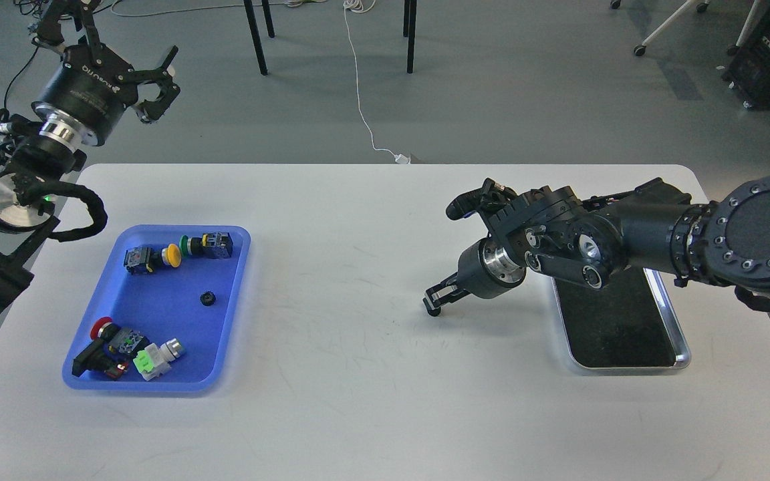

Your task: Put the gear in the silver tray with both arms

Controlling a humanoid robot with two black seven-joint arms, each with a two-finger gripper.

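Two trays are seen on one tabletop (371, 280): one blue tray (238, 294) and one silver tray (682, 354). One small black gear (208, 298) and roughly five push-button switches are counted.

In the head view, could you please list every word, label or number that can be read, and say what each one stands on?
"ROBOTIQ": white letters, seen upside down and partly blurred, on the black body of the left gripper.
Push-button switches in the blue tray: any markings are too small to read.
Right gripper, silver tray and table: no readable text.
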